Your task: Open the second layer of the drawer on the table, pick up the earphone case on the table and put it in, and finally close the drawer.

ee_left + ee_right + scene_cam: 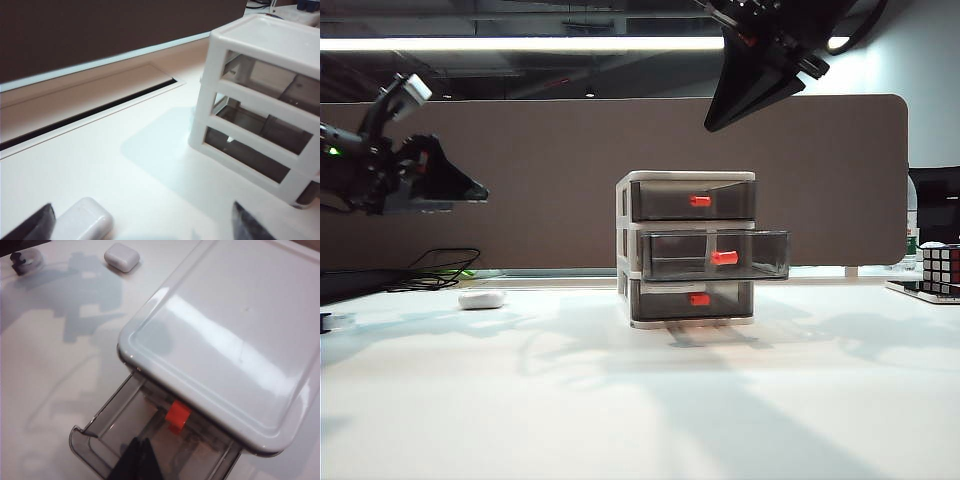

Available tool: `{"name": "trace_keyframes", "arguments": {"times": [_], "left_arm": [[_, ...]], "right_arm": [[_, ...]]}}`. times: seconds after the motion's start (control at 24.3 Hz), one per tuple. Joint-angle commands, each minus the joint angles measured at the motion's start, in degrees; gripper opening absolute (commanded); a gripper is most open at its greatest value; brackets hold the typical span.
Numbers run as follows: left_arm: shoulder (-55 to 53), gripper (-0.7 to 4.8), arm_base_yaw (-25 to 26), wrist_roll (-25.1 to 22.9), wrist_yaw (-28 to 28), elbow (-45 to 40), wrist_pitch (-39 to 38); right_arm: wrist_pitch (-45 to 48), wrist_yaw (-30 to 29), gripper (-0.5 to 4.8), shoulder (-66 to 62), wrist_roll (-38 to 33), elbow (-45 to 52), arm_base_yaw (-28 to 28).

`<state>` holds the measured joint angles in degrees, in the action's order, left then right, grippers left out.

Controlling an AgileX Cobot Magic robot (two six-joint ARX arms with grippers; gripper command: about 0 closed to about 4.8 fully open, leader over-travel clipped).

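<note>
While the left claw (140, 227) hangs above the table (640, 400) with its dark fingertips (250, 225) spread wide and nothing between them, the earphone case (85, 222) lies just ahead of it, close inside one fingertip rather than centred in the gap. In the exterior view the case rests on the table's left side, below and slightly right of that claw, well apart from the drawer (688, 250). Its long axis appears to run slantwise across the line between the fingertips. The left arm is clearly the nearer; I judge it should drop and shift so the case sits midway. The right claw (760, 75) is high above the drawer, its fingers together and holding nothing. The second layer (715, 255) stands pulled out, ready to receive the case.
</note>
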<state>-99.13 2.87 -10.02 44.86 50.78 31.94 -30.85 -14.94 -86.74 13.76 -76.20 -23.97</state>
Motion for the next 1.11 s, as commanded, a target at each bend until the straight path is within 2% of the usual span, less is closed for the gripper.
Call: {"name": "trace_keyframes", "arguments": {"times": [0.04, 0.37, 0.66, 0.87, 1.11], "left_arm": [[-2.34, 4.79, 0.66, -1.60, 1.49, 1.75, -1.09], [-7.72, 4.79, 1.53, -3.69, 2.62, 2.99, -1.05], [-13.97, 4.79, 1.75, -3.48, 2.40, 8.20, -1.84], [-17.18, 4.79, 1.75, -4.79, 2.34, 12.33, -5.05], [-21.31, 4.79, 1.42, -5.03, 1.29, 14.51, -4.94]], "right_arm": [[-0.26, 0.04, -0.02, 0.15, 0.17, -0.31, -0.02], [-3.02, 0.00, -0.02, -0.17, 0.17, -0.24, -0.02], [-3.28, -0.44, -0.02, -3.43, 0.17, -0.24, -0.02], [-2.60, -0.46, -0.02, -5.09, 0.17, -0.24, -0.02], [0.09, -0.46, -0.02, -5.66, 0.17, -0.24, -0.02]]}}
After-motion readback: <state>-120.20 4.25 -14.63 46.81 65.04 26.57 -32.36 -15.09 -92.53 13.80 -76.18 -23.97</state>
